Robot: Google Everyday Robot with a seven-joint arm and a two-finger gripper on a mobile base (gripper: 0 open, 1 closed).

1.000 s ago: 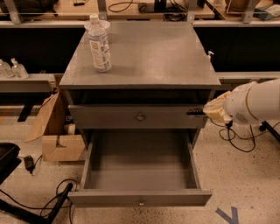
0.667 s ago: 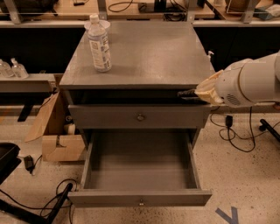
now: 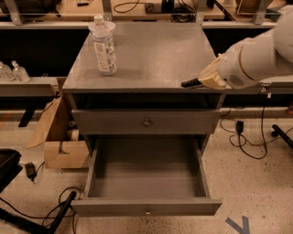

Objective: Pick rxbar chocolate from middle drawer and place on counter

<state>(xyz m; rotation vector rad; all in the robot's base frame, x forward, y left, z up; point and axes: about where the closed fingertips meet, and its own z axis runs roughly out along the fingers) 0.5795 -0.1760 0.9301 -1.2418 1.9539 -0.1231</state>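
Note:
The middle drawer [image 3: 146, 206] is pulled out at the bottom of the cabinet, and its grey floor is bare. The counter [image 3: 155, 50] is the flat grey top above it. My gripper [image 3: 201, 81] comes in from the right at the counter's front right corner, well above the surface. It is shut on a thin black flat thing, the rxbar chocolate [image 3: 189, 83], which sticks out to the left over the counter's front edge. Most of the bar sticks out of the pale gripper fingers.
A clear plastic bottle [image 3: 104, 45] stands on the counter's left side. The drawer front with the bigger round knob [image 3: 146, 122] is closed. A cardboard box [image 3: 59, 139] sits left of the cabinet. Cables [image 3: 247, 137] lie on the floor at the right. A wooden workbench [image 3: 137, 7] runs behind.
My gripper has risen from beside the upper drawer front to well above counter height and moved left, carrying the black bar over the counter's front right corner.

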